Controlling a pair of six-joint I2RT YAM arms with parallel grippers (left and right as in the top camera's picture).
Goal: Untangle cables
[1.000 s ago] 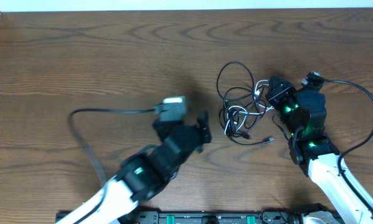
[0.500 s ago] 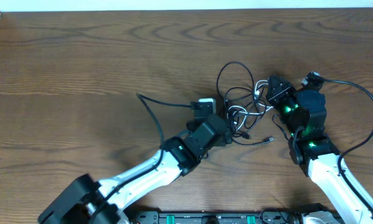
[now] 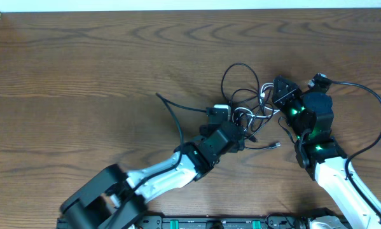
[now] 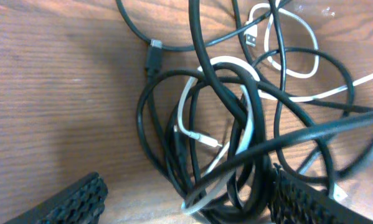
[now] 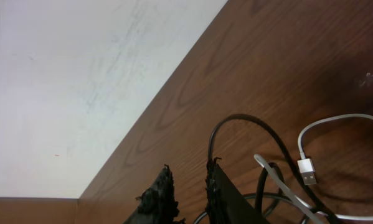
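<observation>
The cables are thin black and white cords knotted in a small bundle right of the table's middle. My left gripper has come to the bundle's lower left side. In the left wrist view my left gripper is open, and black and white loops of the cables lie between its fingers. My right gripper sits at the bundle's right edge. In the right wrist view my right gripper has its jaws a narrow gap apart with wood showing between the tips. A black loop and a white USB plug lie just beyond.
The left arm's thick black cable trails over the table left of the bundle. The right arm's own cable arcs at the far right. The table's far edge meets a white surface. A black rail runs along the front.
My left arm has swung right across the table to the tangle, and its open jaws now straddle the bundle. The right arm has stayed in place.
</observation>
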